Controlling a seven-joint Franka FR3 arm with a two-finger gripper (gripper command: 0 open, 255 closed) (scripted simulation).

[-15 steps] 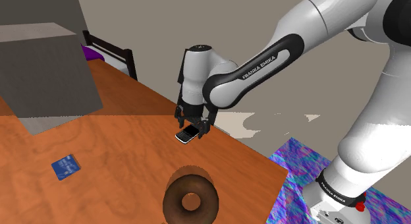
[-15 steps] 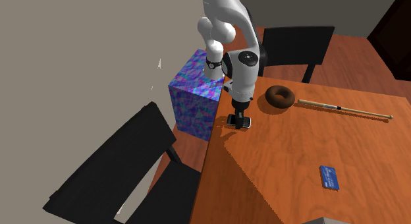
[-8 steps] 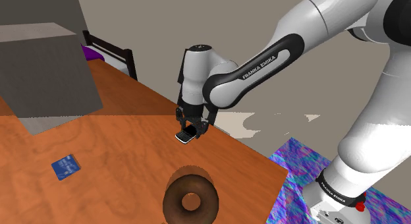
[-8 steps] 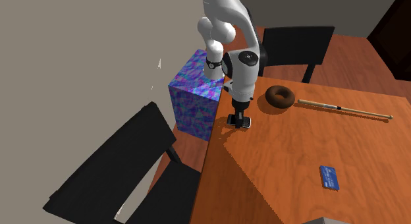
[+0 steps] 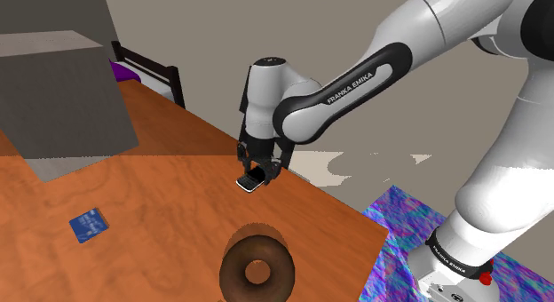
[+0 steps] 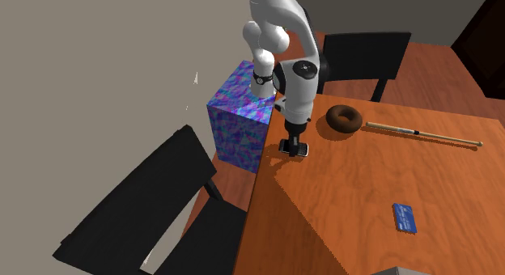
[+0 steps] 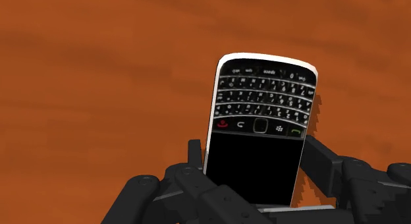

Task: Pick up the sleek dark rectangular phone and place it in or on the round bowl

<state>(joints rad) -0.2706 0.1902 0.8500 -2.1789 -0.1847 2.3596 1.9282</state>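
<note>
Shoulder view: slip risk on the carry, since the pinch is at one end only. Wooden table (image 5: pixel 160 220) across the lower left, beige wall (image 5: pixel 204 34) behind; brown ring-shaped bowl (image 5: pixel 234 274) bottom centre; black gripper (image 5: pixel 257 174) mid-frame clamps the dark phone (image 5: pixel 249 182), apparently just off the table

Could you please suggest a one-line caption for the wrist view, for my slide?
The black gripper clasps a dark keypad phone over the orange-brown table.
</note>
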